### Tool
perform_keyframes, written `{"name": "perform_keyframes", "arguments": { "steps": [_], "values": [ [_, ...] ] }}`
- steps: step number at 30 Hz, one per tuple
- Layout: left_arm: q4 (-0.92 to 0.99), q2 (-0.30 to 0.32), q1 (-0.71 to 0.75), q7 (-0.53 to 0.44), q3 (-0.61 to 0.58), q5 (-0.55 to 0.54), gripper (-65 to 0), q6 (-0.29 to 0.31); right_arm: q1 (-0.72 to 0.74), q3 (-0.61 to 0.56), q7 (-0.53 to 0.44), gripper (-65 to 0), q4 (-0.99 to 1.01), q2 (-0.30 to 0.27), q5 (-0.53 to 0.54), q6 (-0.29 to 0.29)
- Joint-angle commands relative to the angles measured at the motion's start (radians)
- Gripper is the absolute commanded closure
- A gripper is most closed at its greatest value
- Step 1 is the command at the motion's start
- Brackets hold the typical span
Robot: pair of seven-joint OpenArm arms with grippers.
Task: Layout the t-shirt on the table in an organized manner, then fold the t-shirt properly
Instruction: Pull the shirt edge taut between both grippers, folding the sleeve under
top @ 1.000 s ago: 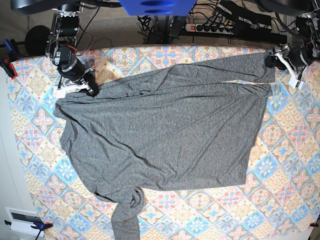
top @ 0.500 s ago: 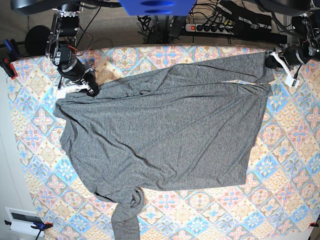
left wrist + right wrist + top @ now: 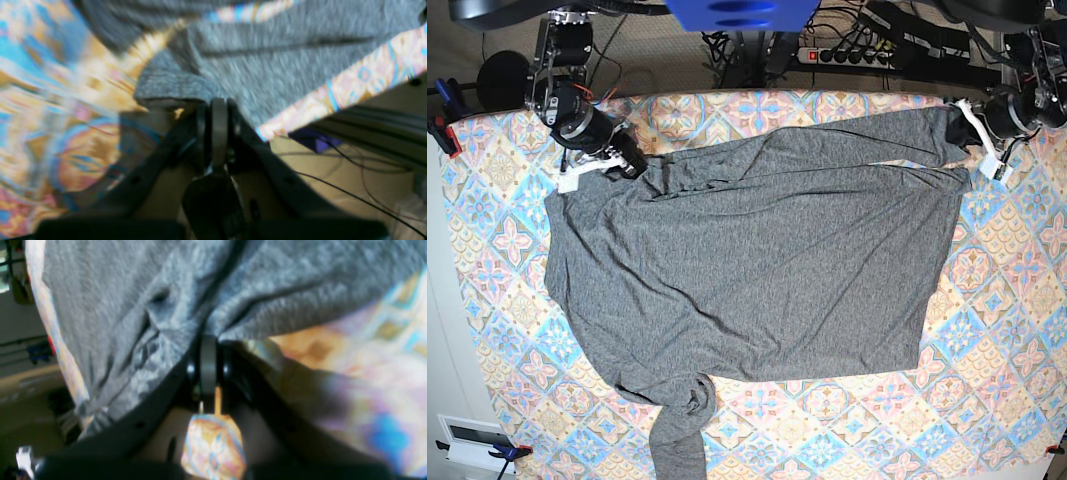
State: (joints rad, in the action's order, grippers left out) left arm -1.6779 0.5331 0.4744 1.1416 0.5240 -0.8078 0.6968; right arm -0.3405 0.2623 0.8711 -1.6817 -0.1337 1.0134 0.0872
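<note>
The dark-grey t-shirt (image 3: 757, 260) lies spread over the patterned table (image 3: 1007, 330). One long sleeve runs along the far edge (image 3: 857, 135). The other is bunched and hangs over the near edge (image 3: 682, 430). My right gripper (image 3: 627, 160) is shut on the shirt's far-left corner; the right wrist view shows the closed jaws pinching grey fabric (image 3: 186, 306). My left gripper (image 3: 969, 138) is shut on the far sleeve's end; the left wrist view shows folded grey cloth (image 3: 173, 86) caught at the closed tips, close to the table's edge (image 3: 350, 93).
A power strip (image 3: 852, 52) and cables lie behind the table. Clamps hold the cloth at the far-left corner (image 3: 445, 135) and near-left corner (image 3: 507, 452). A white box (image 3: 472, 440) sits at the near left. Patterned cloth shows bare right of the shirt.
My right gripper has moved up and to the right, pulling the shirt's left corner with it. My left gripper has shifted slightly left and up with the sleeve end.
</note>
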Motion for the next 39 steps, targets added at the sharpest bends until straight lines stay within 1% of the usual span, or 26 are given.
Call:
{"name": "perform_keyframes", "arguments": {
  "steps": [1, 3, 5, 7, 10, 13, 15, 19, 23, 26, 28, 30, 34, 37, 39],
  "values": [
    [-0.015, 0.025, 0.002, -0.008, 0.018, -0.017, 0.0, 0.001, 0.002, 0.007, -0.002, 0.0, -0.019, -0.007, 0.012, -0.008],
    [-0.015, 0.028, 0.002, -0.008, 0.045, -0.018, 0.0, 0.001, 0.002, 0.01, -0.002, 0.0, -0.019, -0.01, 0.012, -0.008],
    [-0.015, 0.032, 0.002, -0.008, 0.064, -0.02, 0.0, 0.001, 0.007, 0.004, -0.002, 0.0, -0.019, -0.031, 0.012, -0.008],
    [-0.015, 0.032, 0.002, -0.008, 0.103, -0.035, 0.0, 0.001, 0.008, 0.005, -0.002, 0.0, -0.019, -0.034, 0.012, -0.008],
    [-0.017, 0.032, 0.008, -0.004, 0.176, -0.117, 0.0, 0.001, 0.008, 0.009, -0.002, 0.0, -0.019, -0.036, 0.012, -0.008],
    [-0.017, 0.037, 0.01, -0.001, 0.209, -0.2, 0.0, 0.001, 0.01, 0.009, -0.002, 0.0, -0.019, -0.051, 0.012, -0.008],
    [-0.017, 0.057, 0.008, 0.022, 0.233, -0.23, 0.0, 0.001, 0.01, 0.004, -0.002, 0.0, -0.019, -0.06, 0.012, -0.008],
    [-0.017, 0.054, -0.022, 0.077, 0.288, -0.273, 0.0, 0.001, 0.011, 0.01, -0.003, 0.0, -0.036, -0.067, 0.012, -0.008],
    [-0.017, 0.054, -0.076, 0.097, 0.298, -0.339, 0.0, 0.001, 0.016, 0.01, -0.01, 0.0, -0.064, -0.091, 0.011, -0.005],
    [-0.017, 0.054, -0.111, 0.099, 0.296, -0.382, 0.0, 0.001, 0.062, 0.01, -0.003, 0.0, -0.062, -0.099, 0.011, -0.005],
    [-0.017, 0.051, -0.131, 0.099, 0.296, -0.387, 0.0, 0.001, 0.083, 0.01, -0.002, 0.0, -0.062, -0.102, 0.011, -0.005],
    [-0.017, 0.032, -0.153, 0.099, 0.296, -0.382, 0.0, 0.001, 0.099, 0.005, -0.002, 0.0, -0.062, -0.108, 0.011, -0.004],
    [-0.015, 0.026, -0.184, 0.099, 0.298, -0.379, 0.0, 0.001, 0.137, 0.001, 0.001, 0.0, -0.053, -0.109, 0.011, -0.004],
    [-0.015, 0.022, -0.208, 0.099, 0.298, -0.374, 0.0, 0.001, 0.191, 0.001, 0.044, 0.0, -0.05, -0.109, 0.011, -0.004],
    [-0.015, 0.018, -0.234, 0.099, 0.296, -0.342, 0.0, 0.001, 0.222, 0.001, 0.067, 0.0, -0.05, -0.109, 0.011, -0.004]
  ]
}}
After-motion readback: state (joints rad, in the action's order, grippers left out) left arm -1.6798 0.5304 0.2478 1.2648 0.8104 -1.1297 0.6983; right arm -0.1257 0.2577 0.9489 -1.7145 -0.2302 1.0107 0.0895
